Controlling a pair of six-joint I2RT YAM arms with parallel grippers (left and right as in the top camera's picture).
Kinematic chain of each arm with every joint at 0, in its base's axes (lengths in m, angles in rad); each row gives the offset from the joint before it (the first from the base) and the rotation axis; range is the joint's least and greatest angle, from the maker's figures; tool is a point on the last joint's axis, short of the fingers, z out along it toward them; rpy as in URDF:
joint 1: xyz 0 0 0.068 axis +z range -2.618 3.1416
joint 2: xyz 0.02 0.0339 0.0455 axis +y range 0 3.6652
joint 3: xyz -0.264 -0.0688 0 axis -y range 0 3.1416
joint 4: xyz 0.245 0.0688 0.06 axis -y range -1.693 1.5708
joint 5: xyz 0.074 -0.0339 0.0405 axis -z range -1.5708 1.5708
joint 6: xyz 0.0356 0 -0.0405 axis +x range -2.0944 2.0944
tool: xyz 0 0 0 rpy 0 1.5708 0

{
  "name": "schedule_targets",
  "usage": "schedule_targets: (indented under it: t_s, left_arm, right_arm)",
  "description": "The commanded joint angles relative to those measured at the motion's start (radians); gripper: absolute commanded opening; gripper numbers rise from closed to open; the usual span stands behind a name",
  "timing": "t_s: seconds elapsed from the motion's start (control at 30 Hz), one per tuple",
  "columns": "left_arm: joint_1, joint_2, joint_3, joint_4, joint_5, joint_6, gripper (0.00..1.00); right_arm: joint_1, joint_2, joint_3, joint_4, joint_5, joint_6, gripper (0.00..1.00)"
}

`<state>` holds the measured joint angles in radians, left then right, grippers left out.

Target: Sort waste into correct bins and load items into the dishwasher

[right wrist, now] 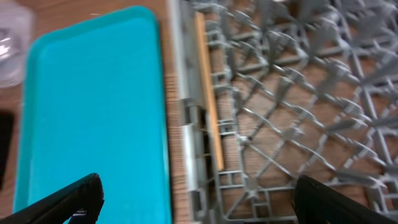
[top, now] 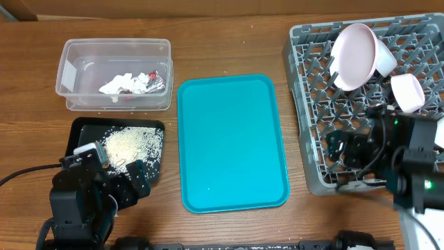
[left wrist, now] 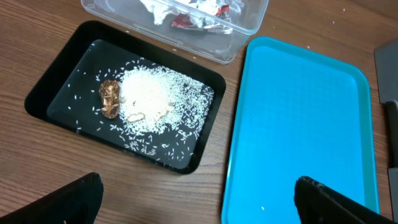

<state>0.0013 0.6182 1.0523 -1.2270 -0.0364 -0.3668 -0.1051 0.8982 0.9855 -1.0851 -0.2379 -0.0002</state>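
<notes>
Pale rice (left wrist: 155,93) lies heaped in the black tray (left wrist: 46,93), a brown scrap (left wrist: 110,98) touching it. Left gripper (left wrist: 198,202) and right gripper (right wrist: 198,202) gape, empty.

Wood table (top: 28,76): clear tub (top: 118,43) back-left, black tray (top: 87,123) just in front of it, teal tray (top: 232,142) centre, grey dish rack (top: 312,125) right.

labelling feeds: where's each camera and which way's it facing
Overhead: above the table, facing straight down; left arm and right arm show.
Left wrist: on left arm, facing down at black tray; open left pincer shows.
Right wrist: on right arm, facing dish rack edge; open right pincer shows.
All three share the teal tray.
</notes>
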Motion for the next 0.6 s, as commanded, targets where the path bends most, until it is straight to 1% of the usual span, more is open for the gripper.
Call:
schedule_targets:
  t_s: [0.0,0.17,0.27,0.33,0.37,0.4,0.47,0.57]
  left_arm:
    - [-0.002,-0.003,-0.005,0.0,0.008,-0.015,1.0]
    - [-0.002,-0.003,-0.005,-0.003,0.007,-0.015,1.0]
    - [-0.002,-0.003,-0.006,-0.003,0.008,-0.015,1.0]
    - [-0.002,-0.003,-0.005,-0.004,0.008,-0.015,1.0]
    - [-0.002,-0.003,-0.006,-0.004,0.008,-0.015,1.0]
    - [-0.002,-0.003,-0.006,-0.004,0.007,-0.015,1.0]
    - [-0.002,-0.003,-0.006,-0.004,0.007,-0.015,1.0]
    - [-0.002,-0.003,-0.006,-0.004,0.008,-0.015,1.0]
  right_arm:
    - [0.063,-0.119,-0.016,0.011,0.048,-0.007,1.0]
    - [0.11,-0.288,-0.03,0.108,0.072,-0.007,1.0]
    - [0.122,-0.369,-0.087,0.191,0.08,-0.007,1.0]
    - [0.122,-0.428,-0.16,0.254,0.076,-0.006,1.0]
    - [0.122,-0.502,-0.258,0.345,0.063,-0.006,1.0]
    - [0.122,-0.529,-0.294,0.385,0.061,-0.006,1.0]
    - [0.122,-0.62,-0.416,0.536,0.061,-0.006,1.0]
    - [0.123,-0.686,-0.517,0.652,0.059,-0.002,1.0]
